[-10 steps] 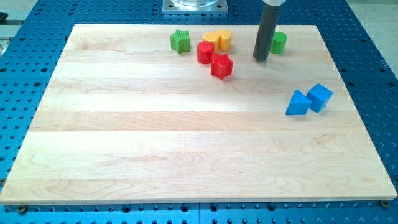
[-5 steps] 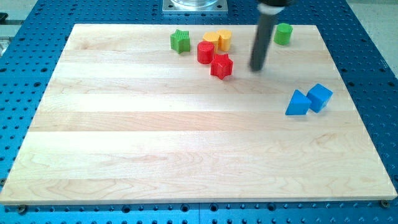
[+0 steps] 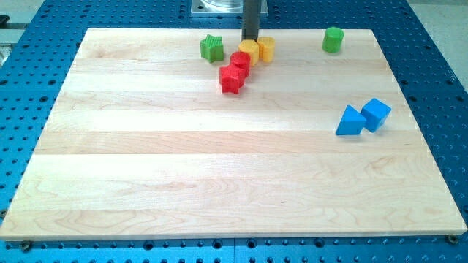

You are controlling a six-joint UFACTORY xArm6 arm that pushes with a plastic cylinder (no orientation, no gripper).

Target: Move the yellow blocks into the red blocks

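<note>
Since small and light, yellow blocks (image 3: 257, 49) near table's top edge should slide easily; already touching red cylinder (image 3: 240, 61), red star (image 3: 232, 79) just below. Tip (image 3: 251, 39) at their top side. No fingers, nothing grasped. Push from top.

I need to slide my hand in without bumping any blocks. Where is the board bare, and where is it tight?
Bare: everything below the red star block down to the view's bottom edge of the board, and the stretch left of the green star block. Tight: top centre, where my tip meets the yellow blocks and red cylinder. The blue blocks sit right, the green cylinder top right.
</note>
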